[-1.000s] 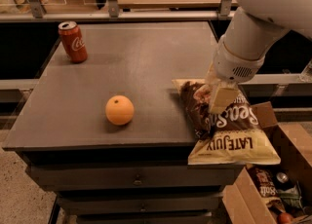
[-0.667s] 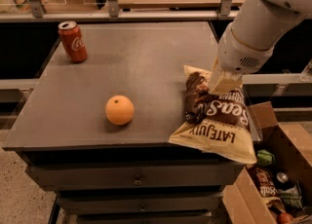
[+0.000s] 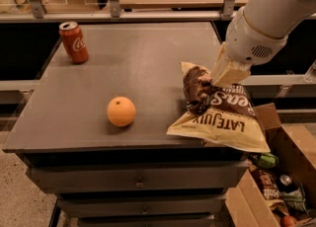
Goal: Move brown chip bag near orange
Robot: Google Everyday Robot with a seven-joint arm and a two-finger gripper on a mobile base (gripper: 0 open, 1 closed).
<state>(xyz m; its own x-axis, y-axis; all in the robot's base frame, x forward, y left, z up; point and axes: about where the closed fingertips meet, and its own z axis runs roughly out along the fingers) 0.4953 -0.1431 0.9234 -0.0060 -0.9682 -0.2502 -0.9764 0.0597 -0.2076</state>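
Note:
The brown chip bag (image 3: 222,115), dark brown with cream ends and "LATE JULY" lettering, hangs tilted at the table's right edge. Its top is crumpled and its lower end reaches past the edge. My gripper (image 3: 220,79), on the white arm coming from the upper right, is shut on the bag's crumpled upper part. The orange (image 3: 121,111) sits on the grey table (image 3: 143,53) near the front edge, about a bag's width left of the bag.
A red soda can (image 3: 74,42) stands upright at the table's back left. An open cardboard box (image 3: 291,142) with mixed snacks sits on the floor to the right of the table. Drawers run below the tabletop, and a shelf rail runs behind it.
The gripper and the bag have moved up. The bag has tilted and its left corner is now further over the tabletop. Orange and can have not moved.

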